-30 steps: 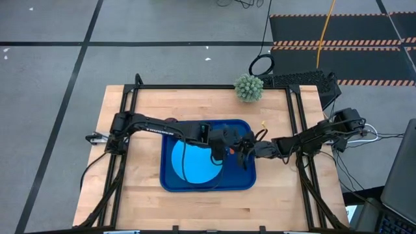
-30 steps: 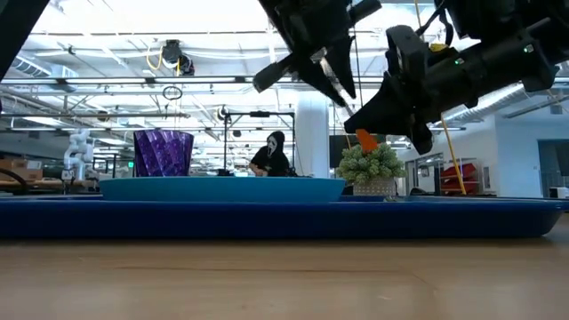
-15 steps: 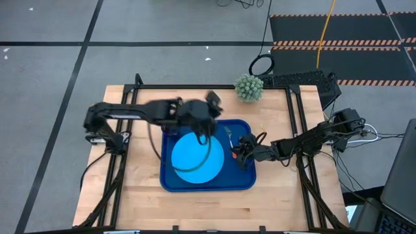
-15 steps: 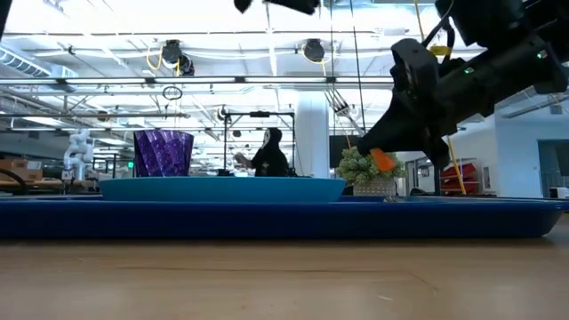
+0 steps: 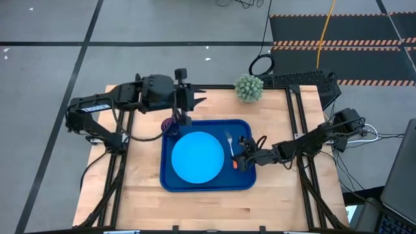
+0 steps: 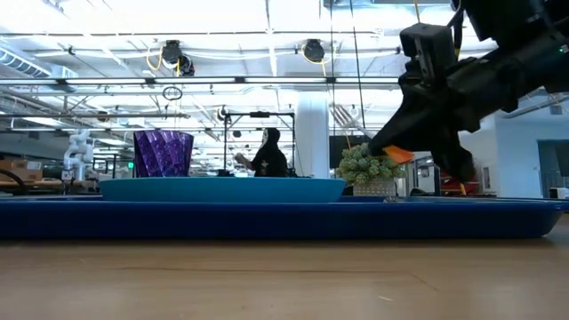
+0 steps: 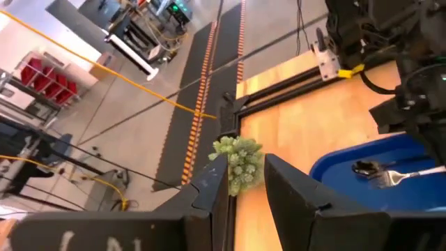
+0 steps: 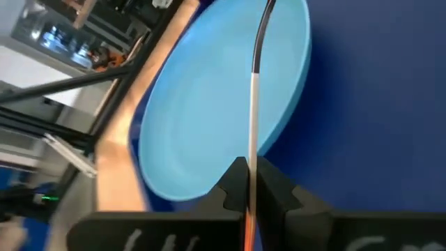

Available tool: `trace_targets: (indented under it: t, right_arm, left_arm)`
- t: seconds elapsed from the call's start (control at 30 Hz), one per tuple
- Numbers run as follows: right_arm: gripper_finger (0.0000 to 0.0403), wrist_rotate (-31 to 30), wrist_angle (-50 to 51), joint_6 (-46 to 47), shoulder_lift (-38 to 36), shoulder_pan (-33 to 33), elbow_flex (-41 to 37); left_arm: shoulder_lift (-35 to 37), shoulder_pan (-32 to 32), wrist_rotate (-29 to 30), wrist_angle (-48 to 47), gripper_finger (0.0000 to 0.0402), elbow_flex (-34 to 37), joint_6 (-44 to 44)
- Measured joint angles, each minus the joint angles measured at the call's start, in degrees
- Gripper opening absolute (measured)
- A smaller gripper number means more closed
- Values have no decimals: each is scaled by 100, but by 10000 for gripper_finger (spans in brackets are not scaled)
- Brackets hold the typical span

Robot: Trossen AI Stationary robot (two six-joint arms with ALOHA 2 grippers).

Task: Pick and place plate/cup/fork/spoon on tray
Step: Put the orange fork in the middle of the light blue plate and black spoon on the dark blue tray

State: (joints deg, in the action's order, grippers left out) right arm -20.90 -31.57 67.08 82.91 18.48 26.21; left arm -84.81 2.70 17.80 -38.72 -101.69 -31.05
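While the right hand [image 5: 242, 159] grips the fork [image 5: 231, 148] at the tray's [image 5: 205, 186] right rim, left hand [image 5: 195, 99] open, well clear.

We see the tray [image 5: 170, 184] at the middle of the tabletop [image 5: 136, 195], the plate [image 5: 197, 156] in it, left of center. The fork [image 5: 230, 144] is held right of the plate, above the tray, with the spoon [image 7: 364, 167] below it. The cup [image 5: 169, 123] stands in the tray's far left corner. A small plant [image 5: 249, 88] sits at the far edge, behind the tray and to its right.
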Motion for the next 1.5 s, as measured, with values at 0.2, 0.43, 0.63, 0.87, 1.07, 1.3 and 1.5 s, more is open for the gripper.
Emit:
trace_targets:
  t: [0.2,0.43,0.63,0.87,1.07,1.3,1.5]
  right_arm:
    - [0,222,12,1234,0,233,-72]
    - [0,321,149,2207,0,264,-74]
    - [1,325,776,2833,0,264,-74]
    - [2,313,859,2960,0,220,-74]
    - [6,312,851,2954,0,221,-74]
    - [61,308,955,2941,0,223,-74]
    - [117,308,1075,2949,0,223,-74]
  left_arm:
    - [-5,60,7,-259,97,0,-34]
    - [9,451,22,-591,97,0,-6]
    - [64,885,-91,-605,97,2,-88]
    - [67,1314,-742,-612,97,116,-221]
    - [61,1575,-886,-388,97,366,-225]
    - [58,1749,-900,-320,97,431,-179]
    - [57,1753,-899,-342,97,431,-163]
